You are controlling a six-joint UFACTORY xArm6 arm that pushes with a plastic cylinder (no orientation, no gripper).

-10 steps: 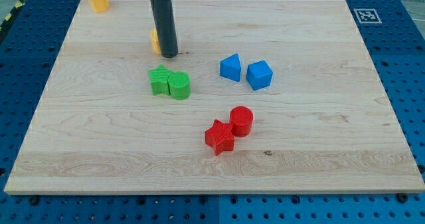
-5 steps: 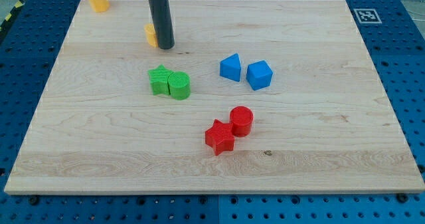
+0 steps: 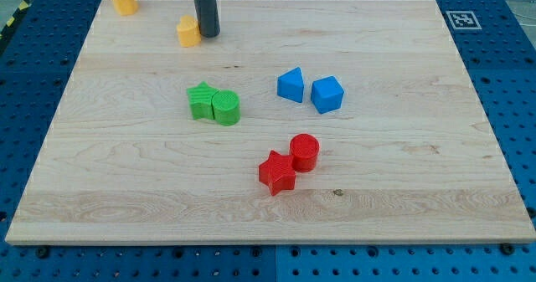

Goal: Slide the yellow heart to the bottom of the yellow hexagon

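Observation:
The yellow heart (image 3: 188,31) lies near the view's top, left of centre on the wooden board (image 3: 402,190). The yellow hexagon (image 3: 124,0) sits at the board's top-left corner, up and to the left of the heart. My tip (image 3: 208,35) is at the lower end of the dark rod, touching the heart's right side.
A green star (image 3: 201,99) and a green cylinder (image 3: 225,108) touch each other below the heart. Two blue blocks (image 3: 291,84) (image 3: 327,94) sit right of centre. A red star (image 3: 276,172) and a red cylinder (image 3: 304,152) lie lower down.
My tip has moved toward the view's top and slightly left, pushing the yellow heart up and left, closer to the yellow hexagon. The other blocks have not moved.

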